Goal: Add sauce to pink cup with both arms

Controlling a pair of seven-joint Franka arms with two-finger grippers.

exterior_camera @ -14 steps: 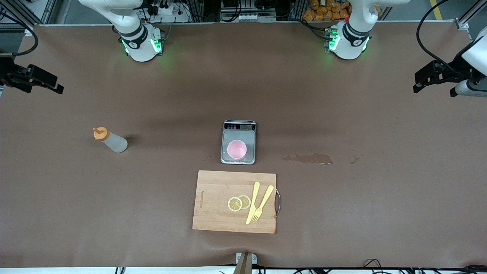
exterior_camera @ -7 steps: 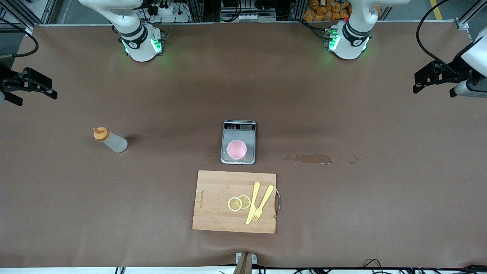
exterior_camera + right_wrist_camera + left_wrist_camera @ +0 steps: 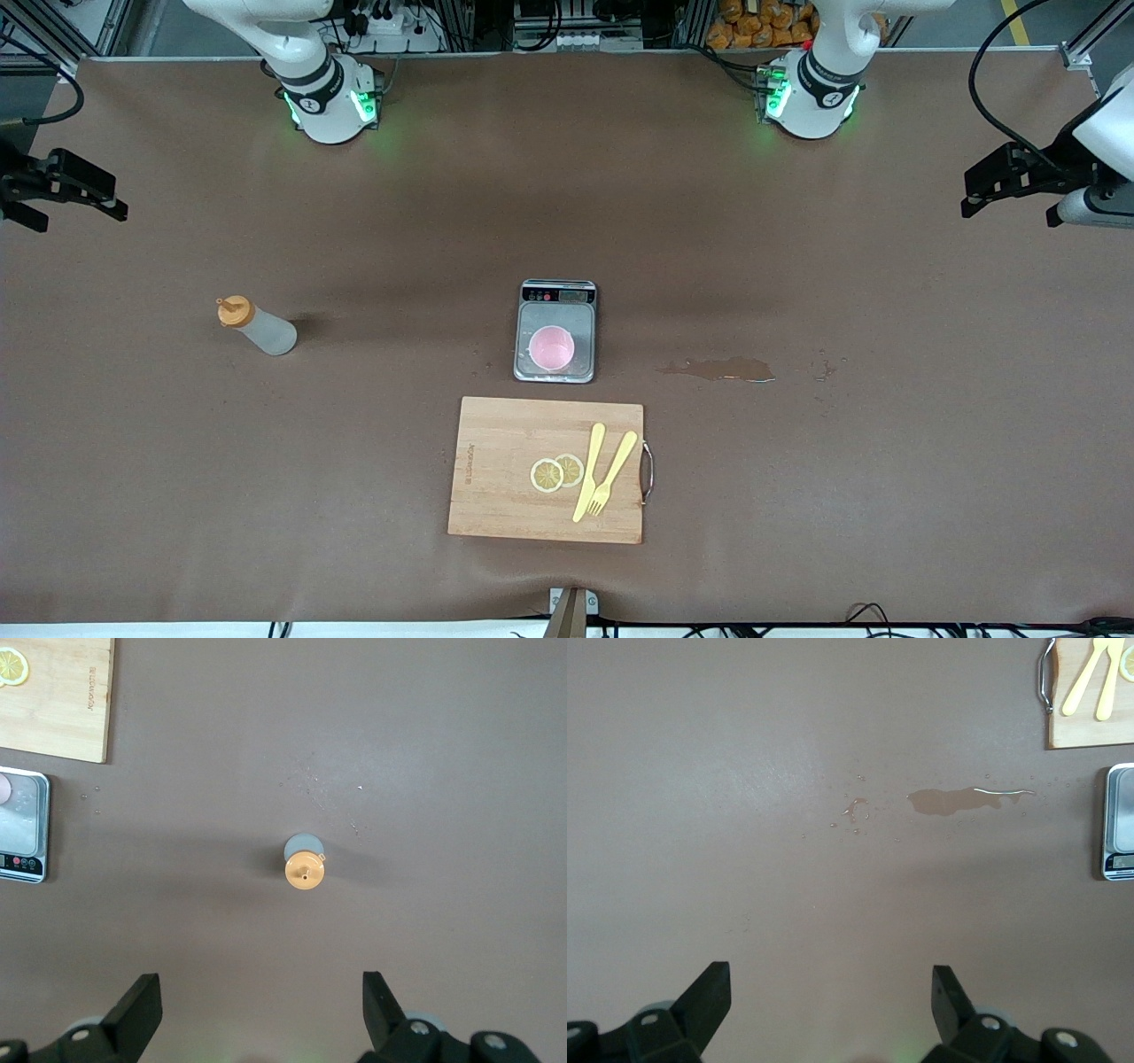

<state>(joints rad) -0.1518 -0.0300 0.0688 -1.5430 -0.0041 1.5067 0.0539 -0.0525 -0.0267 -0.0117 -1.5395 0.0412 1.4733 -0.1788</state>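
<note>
The sauce, a translucent squeeze bottle with an orange cap, stands upright toward the right arm's end of the table. From above, the sauce sits apart from my open right gripper, with nothing between the fingers. The right gripper hovers over the table's edge at its own end. The pink cup sits on a steel scale mid-table. My left gripper hangs open and empty over the left arm's end. Below the left gripper lies only bare table.
A brown spill stain lies between the scale and the left arm's end. A wooden cutting board, nearer the front camera than the scale, holds two lemon slices, a yellow knife and a yellow fork.
The right gripper has drifted outward toward the table's edge at its end and turned slightly. The left gripper has barely shifted. Bottle and cup have not moved.
</note>
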